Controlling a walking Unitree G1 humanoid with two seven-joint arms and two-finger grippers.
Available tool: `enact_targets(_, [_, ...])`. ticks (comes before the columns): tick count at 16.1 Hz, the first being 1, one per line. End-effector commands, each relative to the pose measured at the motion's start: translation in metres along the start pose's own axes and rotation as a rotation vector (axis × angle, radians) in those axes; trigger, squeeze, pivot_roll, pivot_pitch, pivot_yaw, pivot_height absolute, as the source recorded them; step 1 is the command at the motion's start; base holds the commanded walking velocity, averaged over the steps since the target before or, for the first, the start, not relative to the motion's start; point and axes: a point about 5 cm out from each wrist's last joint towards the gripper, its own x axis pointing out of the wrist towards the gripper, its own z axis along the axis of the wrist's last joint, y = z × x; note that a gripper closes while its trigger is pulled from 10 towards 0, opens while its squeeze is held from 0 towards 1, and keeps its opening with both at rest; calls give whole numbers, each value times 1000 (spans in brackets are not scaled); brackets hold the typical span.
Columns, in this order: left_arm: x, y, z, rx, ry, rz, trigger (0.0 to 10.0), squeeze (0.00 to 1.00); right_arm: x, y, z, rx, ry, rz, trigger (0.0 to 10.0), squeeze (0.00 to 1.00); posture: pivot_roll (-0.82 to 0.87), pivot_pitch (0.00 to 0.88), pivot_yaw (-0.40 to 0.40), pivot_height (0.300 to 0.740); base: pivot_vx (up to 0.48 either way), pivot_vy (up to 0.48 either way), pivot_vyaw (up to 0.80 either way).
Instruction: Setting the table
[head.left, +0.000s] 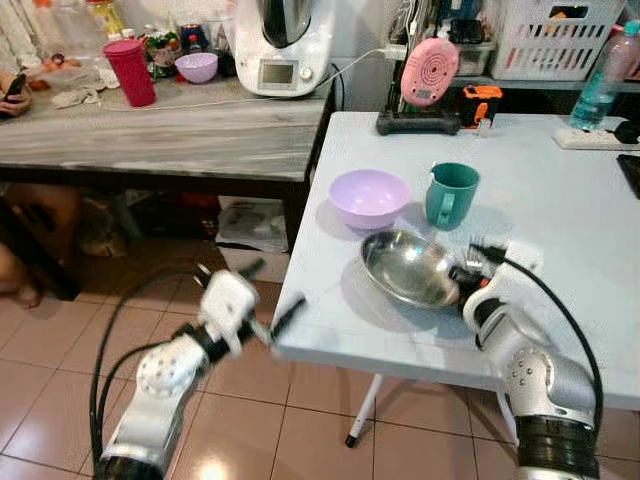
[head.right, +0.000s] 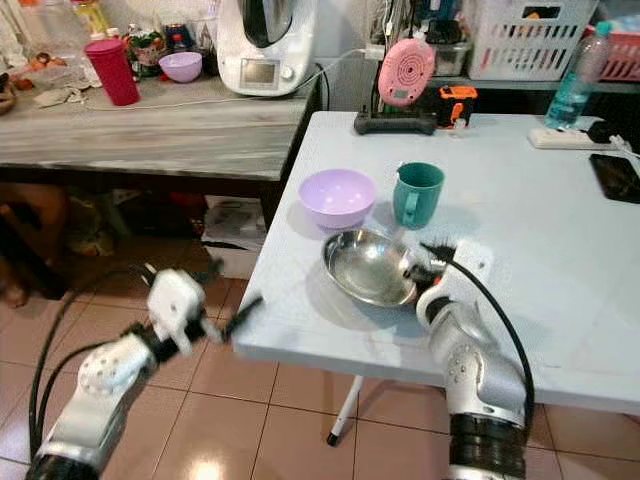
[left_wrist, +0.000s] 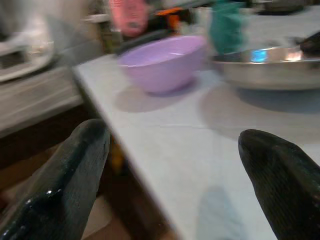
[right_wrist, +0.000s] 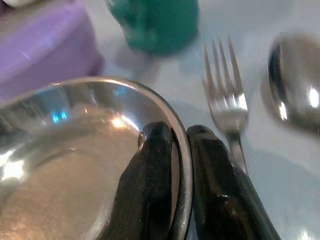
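A steel bowl (head.left: 410, 267) sits near the front edge of the pale blue table (head.left: 560, 220). My right gripper (right_wrist: 180, 132) is shut on its near-right rim, with one finger inside and one outside. Behind it stand a lilac bowl (head.left: 369, 197) and a teal mug (head.left: 450, 193). A fork (right_wrist: 227, 95) and a spoon (right_wrist: 292, 82) lie on the table just beyond the held rim. My left gripper (head.left: 268, 290) is open and empty, hanging off the table's front-left corner at table height and pointing toward the bowls.
A grey wooden counter (head.left: 200, 135) adjoins on the left, carrying a red cup (head.left: 130, 72), a small purple bowl (head.left: 196, 67) and a white appliance (head.left: 283, 45). A pink device (head.left: 429, 70), water bottle (head.left: 603, 80) and power strip (head.left: 590, 138) stand at the table's back. A person (head.left: 12, 92) sits far left.
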Motion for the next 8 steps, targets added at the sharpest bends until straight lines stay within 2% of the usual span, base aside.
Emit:
enact_targets(1, [1,9,-1,-28,18,73,10000,0,-5,8,9,9,-71,12,10000,0,-250,0,52,740,0,0,0])
enact_targets(3, [6,14,-3,-97,29,153,10000,0,-14,8,4,-6,-110,9,10000,0,-256,0,51,740,0,0,0])
enact_targets(5, [9,16,-4,-158,22,178,10000,0,-19,10,-1,-16,-120,12,10000,0,-258,0,51,740,0,0,0])
enact_targets(7, [13,16,-4,-179,16,187,10000,0,-20,14,-4,-42,-112,19,10000,0,-270,0,52,740,0,433,0])
enact_targets(8, [14,17,-4,-177,17,187,10000,0,-21,14,-4,-43,-115,21,10000,0,-274,0,52,740,0,469,-581])
